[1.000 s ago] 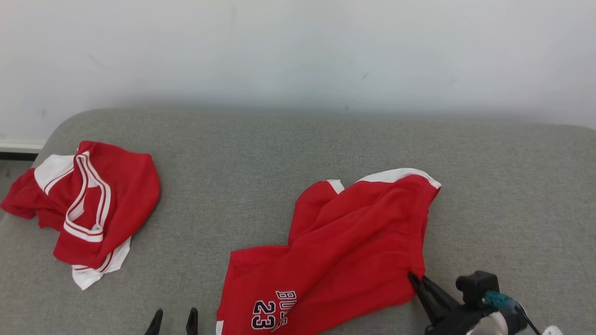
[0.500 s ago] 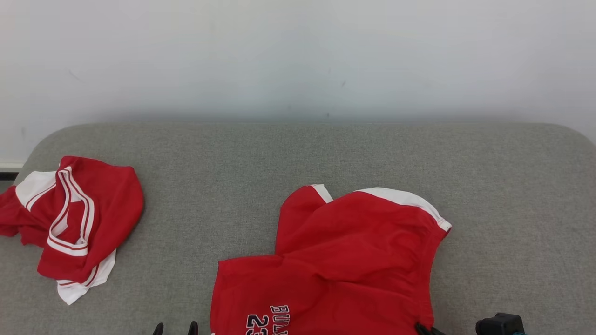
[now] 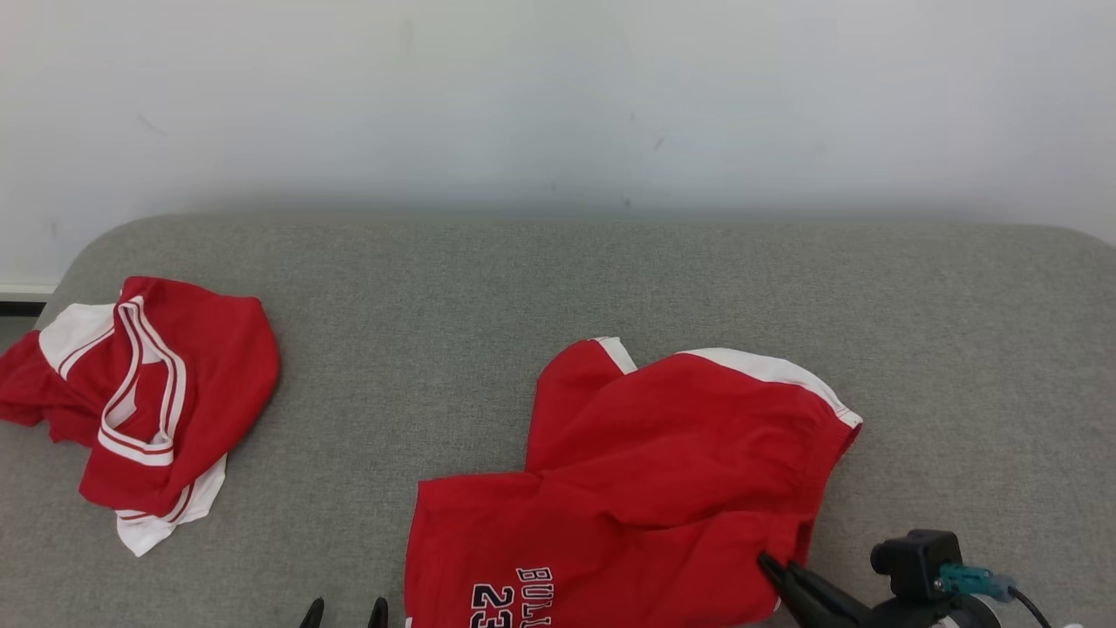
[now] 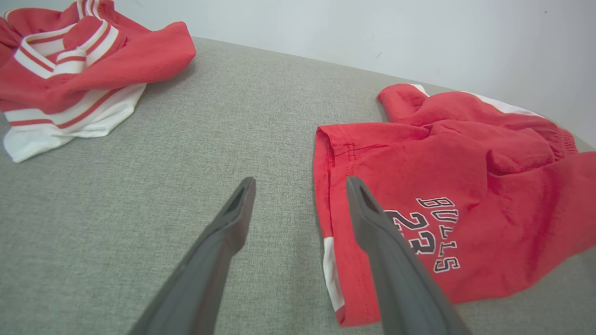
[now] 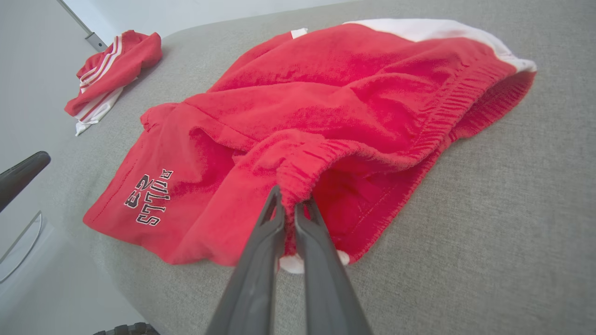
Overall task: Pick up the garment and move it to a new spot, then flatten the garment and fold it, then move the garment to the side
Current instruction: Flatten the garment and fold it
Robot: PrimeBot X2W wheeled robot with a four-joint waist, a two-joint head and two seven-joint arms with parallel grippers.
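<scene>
A: Head view first. Where are the shorts?
B: The red shorts (image 3: 663, 488) lie rumpled on the grey cushion (image 3: 488, 288), spreading up and left from the right jaws, which pinch their near edge. The left jaws' tips poke up just left of the hem.
A: What else is around?
B: A red-and-white jersey (image 3: 166, 384) sits in a heap well left of both jaws, with a white wall (image 3: 558, 87) behind.
A: Left wrist view?
B: The left jaws are spread wide over bare cushion. One finger (image 4: 386, 242) overlaps the shorts' hem beside the "BULLS 23" print; contact I cannot tell. The jersey lies far ahead, to the left.
A: Right wrist view?
B: The right jaws are clamped on a fold of the elastic waistband (image 5: 302, 179), the shorts bunched ahead of them.
</scene>
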